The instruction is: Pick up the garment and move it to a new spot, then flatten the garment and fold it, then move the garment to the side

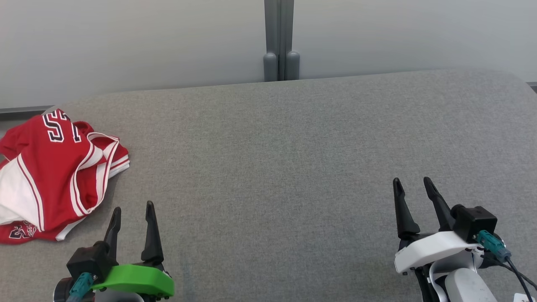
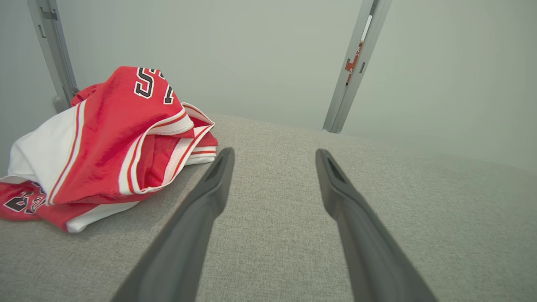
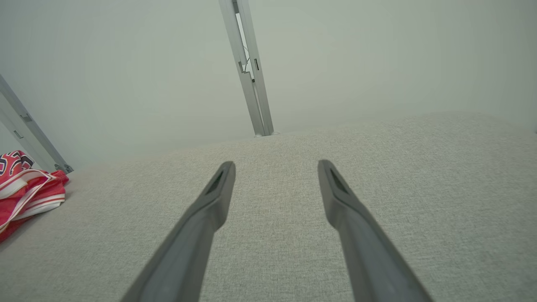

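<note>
Head view shows you the crumpled red garment [image 1: 54,176] at far left; left gripper [image 1: 133,209] and right gripper [image 1: 413,186] both gape, empty, over the grey table [image 1: 272,167].

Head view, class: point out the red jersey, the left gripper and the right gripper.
red jersey [image 1: 52,174], head view, its red middle panel.
left gripper [image 1: 133,205], head view, midway between open fingertips.
right gripper [image 1: 411,179], head view, midway between open fingertips.

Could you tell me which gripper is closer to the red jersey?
The left gripper, with the green mount, beside the jersey; the white-mounted right gripper is far off.
</note>
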Robot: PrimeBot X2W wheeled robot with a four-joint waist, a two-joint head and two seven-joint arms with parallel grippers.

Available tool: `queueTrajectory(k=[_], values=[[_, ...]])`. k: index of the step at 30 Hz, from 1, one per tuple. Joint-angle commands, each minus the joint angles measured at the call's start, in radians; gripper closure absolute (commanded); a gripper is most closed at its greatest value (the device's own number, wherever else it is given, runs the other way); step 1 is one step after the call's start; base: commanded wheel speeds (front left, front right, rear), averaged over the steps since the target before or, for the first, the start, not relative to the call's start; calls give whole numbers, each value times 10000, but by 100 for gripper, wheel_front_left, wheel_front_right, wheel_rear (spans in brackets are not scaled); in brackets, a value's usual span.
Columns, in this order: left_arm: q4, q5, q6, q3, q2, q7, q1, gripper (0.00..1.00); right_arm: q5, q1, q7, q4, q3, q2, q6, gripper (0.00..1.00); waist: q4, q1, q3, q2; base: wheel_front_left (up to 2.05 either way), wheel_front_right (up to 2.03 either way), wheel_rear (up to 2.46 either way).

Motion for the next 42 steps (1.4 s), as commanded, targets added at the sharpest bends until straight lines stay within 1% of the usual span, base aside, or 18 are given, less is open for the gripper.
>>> queueTrajectory(k=[1, 12, 27, 30, 33, 38, 42], values=[[-4, 184, 74, 7, 80, -103, 112, 0, -225, -73, -96, 12, 11, -48, 4, 0, -6, 0, -23, 0, 0, 0, 0], [-38, 716, 152, -57, 88, -293, 223, 0, -921, -39, -286, 42, 83, -51, 2, 0, 58, 0, -125, 0, 0, 0, 0], [87, 338, 51, -124, 84, -256, 160, 0, -777, 73, -260, 11, 51, -53, 2, 0, 176, 0, -106, 0, 0, 0, 0], [118, 310, 31, -191, 84, -256, 33, 0, -801, 148, -260, -6, -12, -47, 2, 0, 437, 0, -126, 0, 0, 0, 0], [134, 316, 64, -262, 82, -256, -41, 0, -850, 209, -260, -44, -92, -50, 2, 0, 874, 0, -151, 0, 0, 0, 0], [118, 505, 165, -354, 84, -255, 65, 0, -834, 321, -260, -117, -207, -48, 2, 0, 1947, 0, -187, 0, 0, 0, 0], [-5, 566, 177, -203, 82, -255, 279, 0, -758, 351, -260, -156, -184, -44, 2, 0, 2835, 0, -200, 0, 0, 0, 0]])
